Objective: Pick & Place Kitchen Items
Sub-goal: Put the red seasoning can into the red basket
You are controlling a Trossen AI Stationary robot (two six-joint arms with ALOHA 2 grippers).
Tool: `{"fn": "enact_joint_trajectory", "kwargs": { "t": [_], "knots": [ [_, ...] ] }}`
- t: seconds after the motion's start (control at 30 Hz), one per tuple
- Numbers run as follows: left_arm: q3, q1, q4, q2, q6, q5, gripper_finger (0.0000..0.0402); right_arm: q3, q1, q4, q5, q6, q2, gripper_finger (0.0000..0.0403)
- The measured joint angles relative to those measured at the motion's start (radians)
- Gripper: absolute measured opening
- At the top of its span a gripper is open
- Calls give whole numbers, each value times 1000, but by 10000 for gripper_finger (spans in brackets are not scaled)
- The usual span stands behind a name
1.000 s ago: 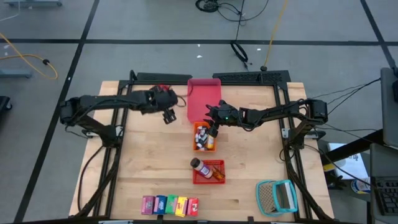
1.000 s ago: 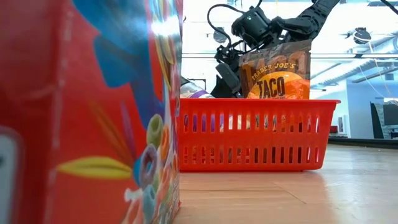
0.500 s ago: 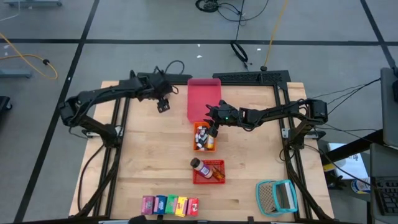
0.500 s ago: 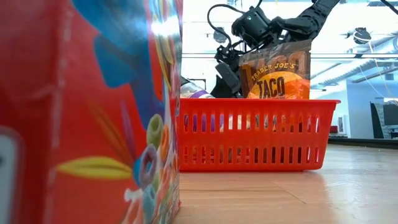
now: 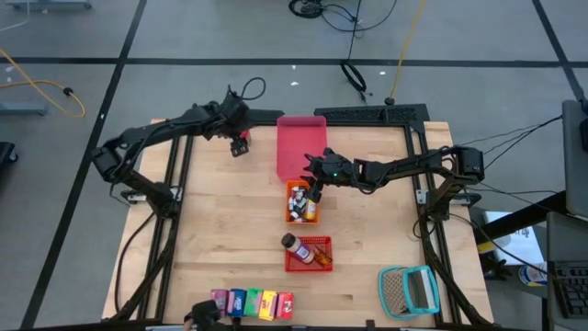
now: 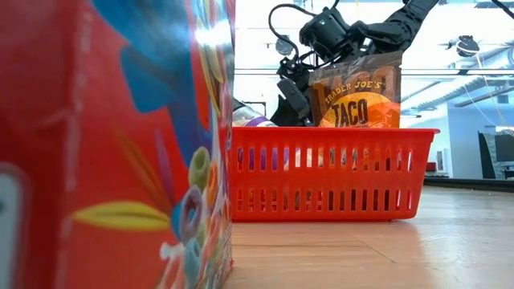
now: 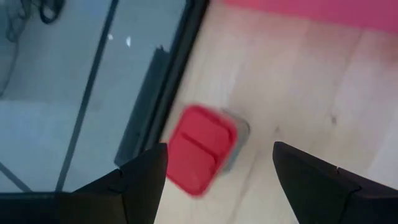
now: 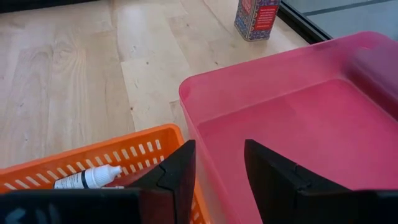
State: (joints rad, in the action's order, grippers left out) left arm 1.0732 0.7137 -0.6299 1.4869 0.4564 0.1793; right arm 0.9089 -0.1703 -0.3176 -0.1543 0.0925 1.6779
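The small red container stands upright on the wood near the table's far left edge, also seen as a red container in the right wrist view. My left gripper hovers open above it, with a finger to each side in the left wrist view, apart from it. My right gripper waits open and empty over the meeting edges of the pink tray and the orange basket. A tiny white-capped bottle lies in that basket.
A red basket holds a dark-lidded jar and a taco packet. A row of small cartons lines the near edge. The teal-framed mesh item lies near right. The table frame's dark rail runs beside the container.
My left gripper has swung from beside the pink tray toward the table's far edge, rolling its wrist as it went, and now hangs over the red container. Its fingers have stayed open. The right arm has kept still.
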Motion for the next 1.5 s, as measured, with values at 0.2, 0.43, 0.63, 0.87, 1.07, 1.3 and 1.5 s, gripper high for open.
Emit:
{"fn": "enact_joint_trajectory", "kwargs": {
  "t": [0.2, 0.43, 0.63, 0.87, 1.07, 1.3, 1.5],
  "knots": [
    [0, 29, 34, 32, 57, -15, 294, 0, 0, 0, 0, 0, 0, 132],
    [0, 62, 50, 71, 91, -26, 294, 0, 1, 0, 0, 8, 0, 132],
    [0, 83, 76, 107, 122, -25, 294, 0, 2, -7, 0, 19, 0, 132],
    [0, 90, 109, 158, 171, -3, 294, 0, 2, -7, 1, 19, 0, 132],
    [0, 90, 80, 159, 155, -2, 294, 0, 2, -6, 1, 19, 0, 132],
    [0, 90, 57, 159, 141, 10, 292, 0, 2, -6, 0, 19, 0, 132],
    [0, 90, 49, 147, 125, -5, 232, 0, 2, -6, 0, 19, 0, 132]
  ]
}}
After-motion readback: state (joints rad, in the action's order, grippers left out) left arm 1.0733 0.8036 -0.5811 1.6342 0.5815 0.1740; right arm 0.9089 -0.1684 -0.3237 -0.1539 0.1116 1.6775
